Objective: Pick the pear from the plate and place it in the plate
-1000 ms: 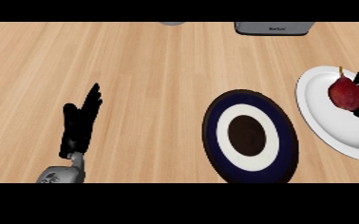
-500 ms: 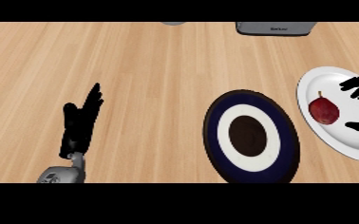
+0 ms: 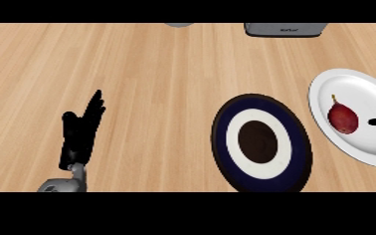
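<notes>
Evidently the dark red pear (image 3: pixel 343 118) lies unheld on the round white plate (image 3: pixel 323 87) at the right edge, beside the navy, white-ringed plate (image 3: pixel 219 142), its likely starting place. Only a black sliver of the right hand (image 3: pixel 371 122) shows there, so I cannot tell its state. The left hand (image 3: pixel 81 129) rests open at near left, out of the way.

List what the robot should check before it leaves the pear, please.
1. Pear lies in plain sight on the white plate: ok.
2. Blue plate sits beside it with nothing on it: ok.
3. Right hand open: cannot tell, only a sliver shows at the right edge near the pear.
4. Left hand rests open at lower left, away from both plates: ok.
5. Pear released: ok, nothing grips it.
</notes>
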{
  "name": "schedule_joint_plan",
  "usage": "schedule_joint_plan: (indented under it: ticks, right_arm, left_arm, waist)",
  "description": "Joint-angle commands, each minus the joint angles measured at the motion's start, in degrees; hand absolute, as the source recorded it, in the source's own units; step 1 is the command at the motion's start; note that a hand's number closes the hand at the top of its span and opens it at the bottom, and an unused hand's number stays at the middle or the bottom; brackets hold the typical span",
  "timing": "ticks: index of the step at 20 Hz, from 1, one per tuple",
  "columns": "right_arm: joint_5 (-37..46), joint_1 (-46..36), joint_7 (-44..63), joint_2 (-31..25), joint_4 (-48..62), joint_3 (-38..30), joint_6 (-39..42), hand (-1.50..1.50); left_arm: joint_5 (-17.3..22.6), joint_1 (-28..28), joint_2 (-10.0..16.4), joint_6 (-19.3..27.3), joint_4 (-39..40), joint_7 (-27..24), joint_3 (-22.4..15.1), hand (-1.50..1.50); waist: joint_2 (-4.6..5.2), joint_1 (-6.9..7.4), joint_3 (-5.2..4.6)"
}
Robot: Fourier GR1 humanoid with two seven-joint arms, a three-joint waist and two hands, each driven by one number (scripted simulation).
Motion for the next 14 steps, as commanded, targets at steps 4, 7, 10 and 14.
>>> schedule_joint_plan:
  ticks: [4, 7, 10, 14]
  right_arm:
    - [-7.74, 0.06, -2.63, -5.00, 7.06, -6.23, 12.31, -1.50]
    - [-9.08, 0.22, -3.77, -6.70, 7.06, -6.37, 16.32, -1.50]
    - [-9.11, 4.99, -7.96, -4.56, 7.15, -5.49, 15.24, -1.50]
    - [-9.69, 4.17, -9.67, -4.57, 6.03, -4.59, 16.41, -1.50]
  left_arm:
    - [-0.62, 0.21, -0.21, 0.10, -1.02, 1.75, -0.63, 0.00]
    - [-0.11, -0.19, 0.12, -0.24, 0.10, -0.80, 0.43, 0.00]
    - [0.85, 2.52, -0.36, -1.19, 1.16, -3.33, 0.49, 0.00]
    - [-0.13, -2.14, -0.04, -0.41, 1.02, 0.88, 0.49, 0.00]
  waist:
    - [0.31, 0.51, 0.03]
    - [0.27, 0.38, 0.01]
    - [0.30, 0.29, 0.05]
    - [0.45, 0.40, 0.14]
